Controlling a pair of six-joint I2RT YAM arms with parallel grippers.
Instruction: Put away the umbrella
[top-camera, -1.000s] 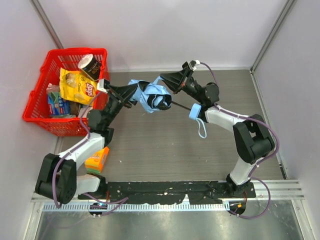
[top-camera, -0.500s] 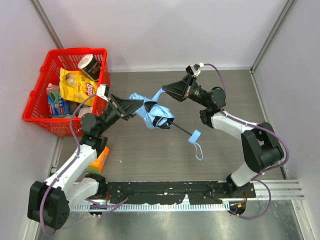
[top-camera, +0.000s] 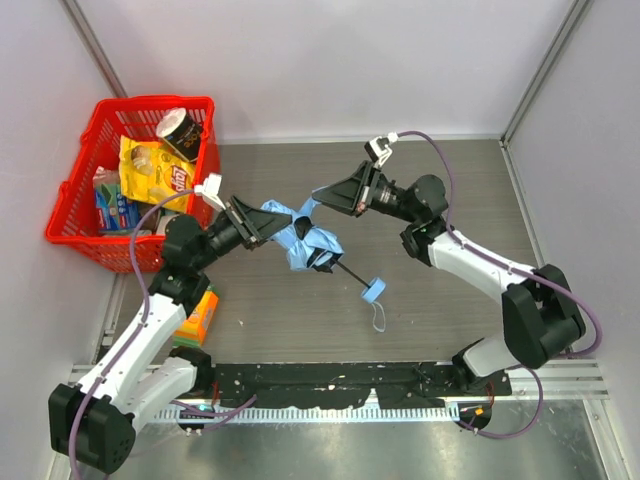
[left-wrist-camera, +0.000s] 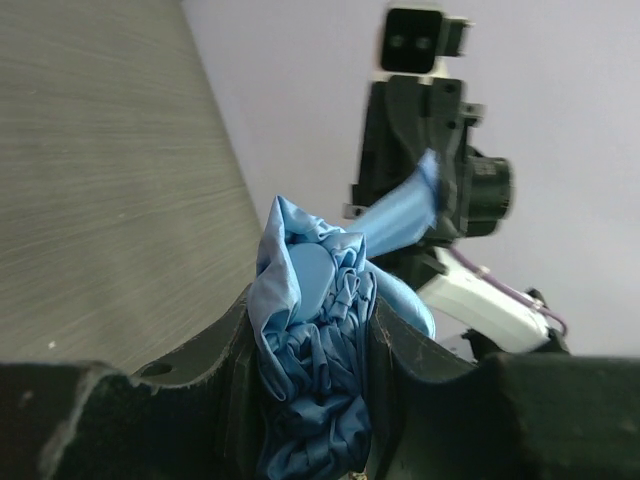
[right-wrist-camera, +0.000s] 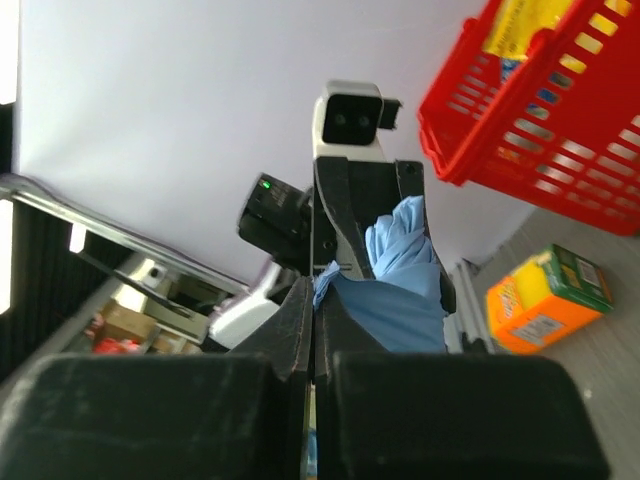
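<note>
The umbrella (top-camera: 303, 240), a crumpled light-blue cloth bundle, hangs above the table between both grippers. Its thin black shaft (top-camera: 350, 271) slants down to the right, ending in a blue handle (top-camera: 374, 291) with a strap loop (top-camera: 379, 319). My left gripper (top-camera: 268, 222) is shut on the bunched cloth, and the folds (left-wrist-camera: 315, 340) fill the gap between its fingers. My right gripper (top-camera: 318, 196) is shut on a thin flap of the cloth (right-wrist-camera: 395, 300), which is stretched taut from the bundle. In the right wrist view the right gripper (right-wrist-camera: 318, 285) faces the left one.
A red basket (top-camera: 150, 101) stands at the back left, holding a yellow chip bag (top-camera: 155, 172), a dark jar (top-camera: 182, 132) and other packets. An orange box (top-camera: 196, 318) lies by the left arm. White walls close the back and sides.
Both grippers have carried the umbrella toward the near side of the table. The shaft and handle swung left and nearer. Both grips are unchanged.
</note>
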